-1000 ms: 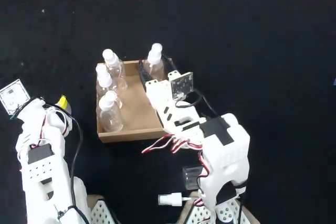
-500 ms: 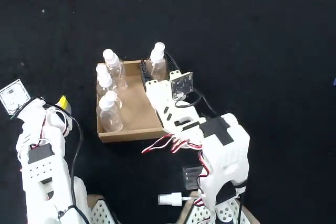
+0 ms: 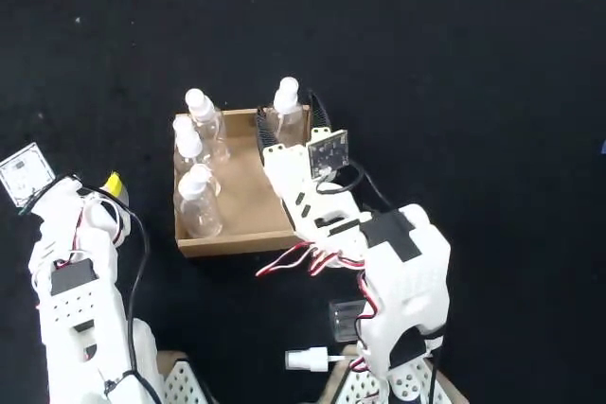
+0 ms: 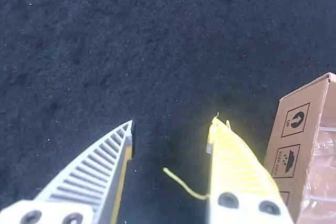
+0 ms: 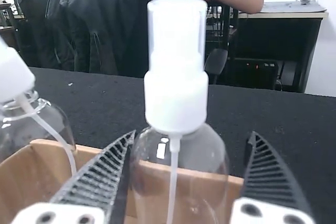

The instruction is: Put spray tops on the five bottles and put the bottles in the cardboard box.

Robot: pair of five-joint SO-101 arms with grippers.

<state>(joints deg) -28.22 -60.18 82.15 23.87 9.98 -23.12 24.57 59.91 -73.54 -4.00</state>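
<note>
The cardboard box (image 3: 237, 234) sits left of centre on the black table. Three clear bottles with white spray tops (image 3: 197, 201) stand along its left side. A fourth capped bottle (image 3: 287, 96) (image 5: 176, 93) stands upright at the box's far right corner. My right gripper (image 3: 286, 111) (image 5: 191, 134) is open around it, one black finger on each side and a gap on at least one side. My left gripper (image 3: 109, 186) (image 4: 172, 123) hangs open over bare table left of the box (image 4: 310, 124), holding nothing.
A loose white spray top (image 3: 308, 360) lies at the near edge by the right arm's base. A clear object (image 3: 346, 319) sits partly under that arm. The black table is bare to the right and at the back.
The right gripper's fingers have spread apart and let go of the bottle, which shifted slightly right at the box's far corner. The left arm has not moved.
</note>
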